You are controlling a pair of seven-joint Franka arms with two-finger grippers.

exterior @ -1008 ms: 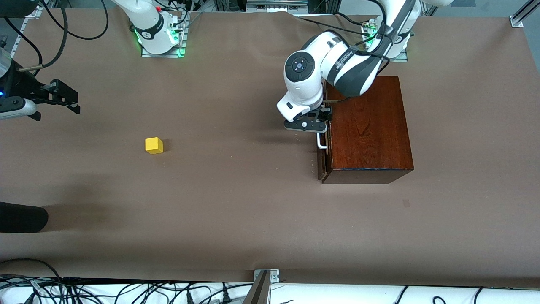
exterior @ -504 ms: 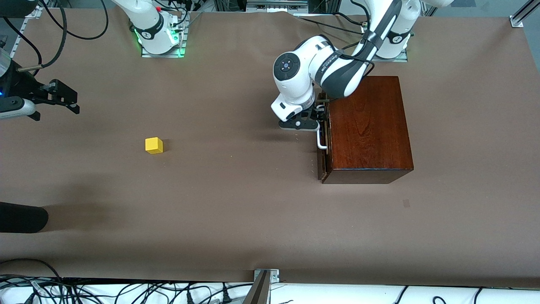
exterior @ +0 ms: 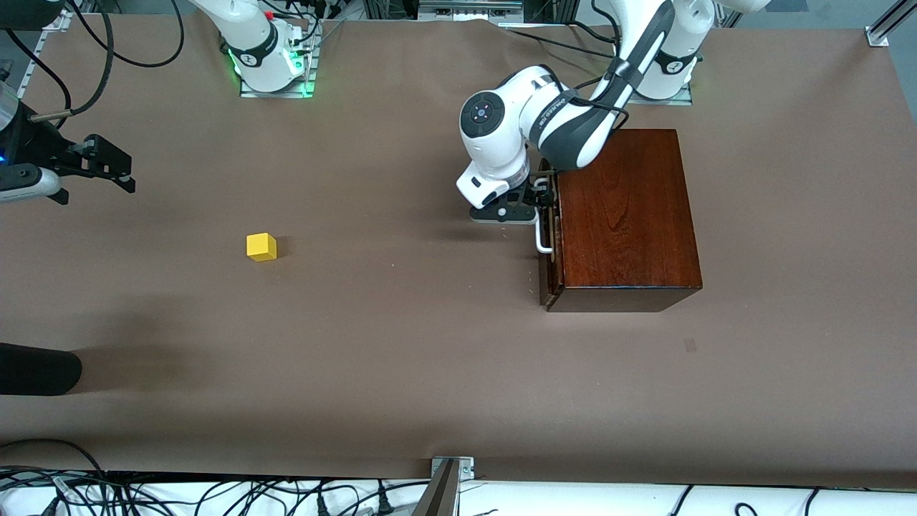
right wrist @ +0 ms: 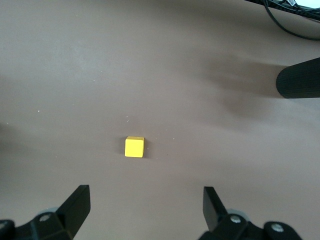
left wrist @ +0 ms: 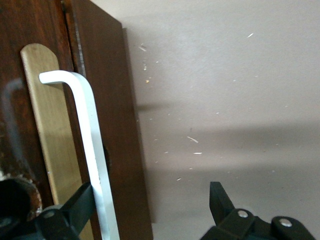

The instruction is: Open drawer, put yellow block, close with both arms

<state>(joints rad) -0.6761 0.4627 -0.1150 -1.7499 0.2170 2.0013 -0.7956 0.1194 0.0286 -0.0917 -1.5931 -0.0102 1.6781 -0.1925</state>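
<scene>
Right now we are at the opening step: the drawer point(exterior: 549, 236), on the brown box point(exterior: 625, 218) at right of centre in the front view, shows no clear opening. Our left gripper point(exterior: 542, 195) sits at the drawer's front, at the end of the white handle point(exterior: 544, 238) farther from the front camera. In the left wrist view the fingers are spread wide, 1 finger point(left wrist: 75, 207) tucked against the handle bar point(left wrist: 92, 145) between it and the brass plate point(left wrist: 50, 135), the other finger point(left wrist: 220, 200) well apart over bare table. So nothing is clamped yet.

To do this well, we judge that we should close squarely on the bar, not on its bent end, and then pull straight out along the drawer's run toward the right arm's end of the table. A grip this close to 1 end of the handle could skew the tray and jam it, or drag the whole box across the table point(exterior: 401, 344), so a slow, level pull seems wise.

The yellow block point(exterior: 261, 246) lies left of centre in the front view, alone on the table. Our right gripper point(exterior: 114, 166) waits at the upper left edge, spread wide and holding nothing, with the block point(right wrist: 134, 147) centred ahead of it in its wrist view.
</scene>
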